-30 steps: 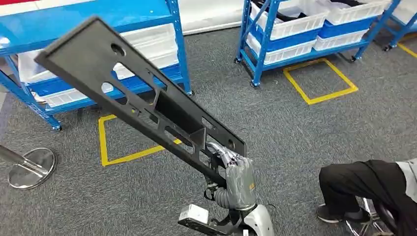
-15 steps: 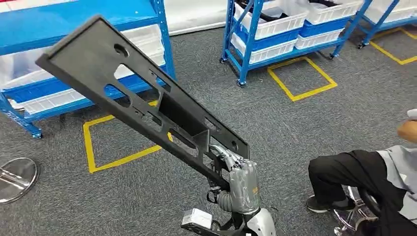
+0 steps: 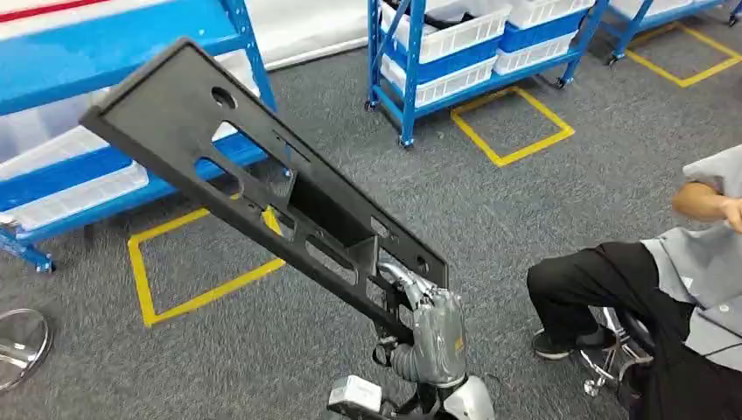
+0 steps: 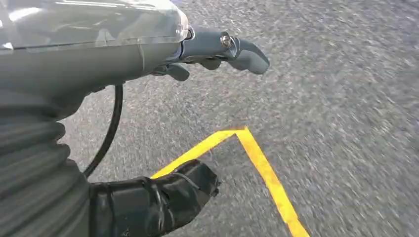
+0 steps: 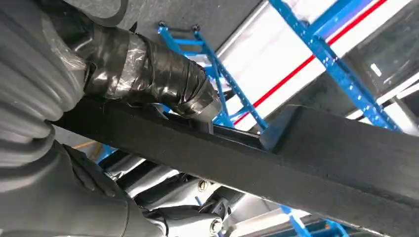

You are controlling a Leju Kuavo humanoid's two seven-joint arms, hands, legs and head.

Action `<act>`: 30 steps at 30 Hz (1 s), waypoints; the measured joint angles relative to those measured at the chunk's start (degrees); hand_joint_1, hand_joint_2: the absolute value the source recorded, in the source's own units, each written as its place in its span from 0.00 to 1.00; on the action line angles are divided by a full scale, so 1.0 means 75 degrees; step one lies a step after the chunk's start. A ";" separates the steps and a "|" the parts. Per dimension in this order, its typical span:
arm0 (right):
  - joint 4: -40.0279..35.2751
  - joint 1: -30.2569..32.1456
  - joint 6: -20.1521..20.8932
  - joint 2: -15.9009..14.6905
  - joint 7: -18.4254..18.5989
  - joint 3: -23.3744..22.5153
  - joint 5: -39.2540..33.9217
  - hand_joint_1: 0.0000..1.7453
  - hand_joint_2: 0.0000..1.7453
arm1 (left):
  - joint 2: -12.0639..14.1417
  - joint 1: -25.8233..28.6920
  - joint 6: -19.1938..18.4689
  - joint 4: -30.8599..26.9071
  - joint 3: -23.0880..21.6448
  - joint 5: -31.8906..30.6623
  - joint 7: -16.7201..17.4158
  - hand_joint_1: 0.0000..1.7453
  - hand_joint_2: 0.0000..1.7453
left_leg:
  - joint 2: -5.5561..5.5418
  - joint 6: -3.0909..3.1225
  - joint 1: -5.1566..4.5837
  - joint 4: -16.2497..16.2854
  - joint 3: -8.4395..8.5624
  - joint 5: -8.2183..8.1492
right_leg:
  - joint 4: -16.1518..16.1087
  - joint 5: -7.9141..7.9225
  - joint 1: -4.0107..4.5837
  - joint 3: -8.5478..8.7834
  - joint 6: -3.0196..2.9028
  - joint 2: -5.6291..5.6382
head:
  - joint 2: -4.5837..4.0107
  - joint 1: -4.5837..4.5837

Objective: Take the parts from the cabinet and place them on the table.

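A seated person [image 3: 665,297] at the right — grey carpet [image 3: 490,210] with yellow tape squares [image 3: 512,131] — a chrome round base [image 3: 17,346].

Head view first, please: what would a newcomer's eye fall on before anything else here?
The long black panel with cut-outs, slanting up across the picture, gripped at its lower end by the right hand. Behind it stand blue racks holding white bins on grey carpet marked with yellow tape squares. At the right edge sits a person in dark trousers.
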 joint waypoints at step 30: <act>-0.0047 0.0195 -0.0044 -0.0032 -0.0061 -0.0123 -0.0026 1.00 1.00 | -0.0041 0.0014 0.0070 -0.0003 0.0166 -0.0035 0.0012 0.00 1.00 | 0.0015 0.0034 -0.0032 -0.0281 0.0122 0.0172 | -0.0077 0.0038 0.0012 0.0045 0.0003 -0.0009 | 0.0000 0.0009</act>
